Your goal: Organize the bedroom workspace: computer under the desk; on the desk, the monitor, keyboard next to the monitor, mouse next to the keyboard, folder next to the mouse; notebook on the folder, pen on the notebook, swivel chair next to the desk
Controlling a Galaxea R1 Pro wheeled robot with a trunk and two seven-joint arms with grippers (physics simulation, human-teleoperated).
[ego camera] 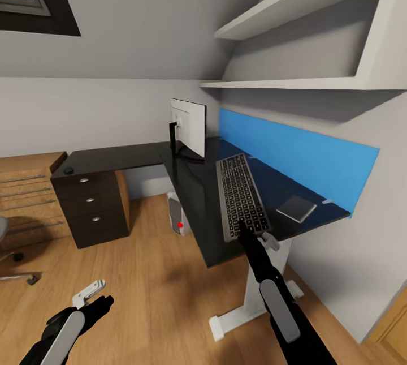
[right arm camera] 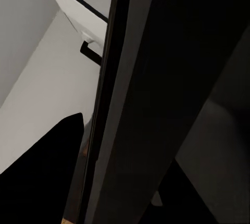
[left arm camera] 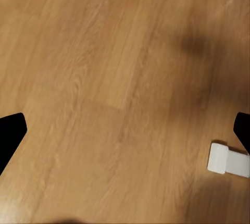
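The black desk [ego camera: 192, 195] carries the monitor [ego camera: 191, 126] at its corner. In front of the monitor the keyboard [ego camera: 240, 192] lies lengthwise, and my right gripper [ego camera: 255, 236] is shut on its near end. The right wrist view shows a dark slab edge-on beside one black finger [right arm camera: 52, 177]. The dark grey notebook [ego camera: 296, 208] lies right of the keyboard. A thin pale sliver beyond it is a clip of the blue panel. The mouse [ego camera: 68, 170] sits on the desk's left wing. The computer [ego camera: 178, 220] stands under the desk. The swivel chair [ego camera: 7, 240] shows at the left edge; the folder is out of view. My left gripper [ego camera: 90, 292] hangs open over the floor.
A black three-drawer unit [ego camera: 93, 206] stands under the desk's left wing, with a wooden dresser [ego camera: 25, 195] beside it. White shelves [ego camera: 294, 8] hang over the blue back panel [ego camera: 299, 153]. The desk's white foot [left arm camera: 226, 159] rests on the plank floor [ego camera: 152, 286].
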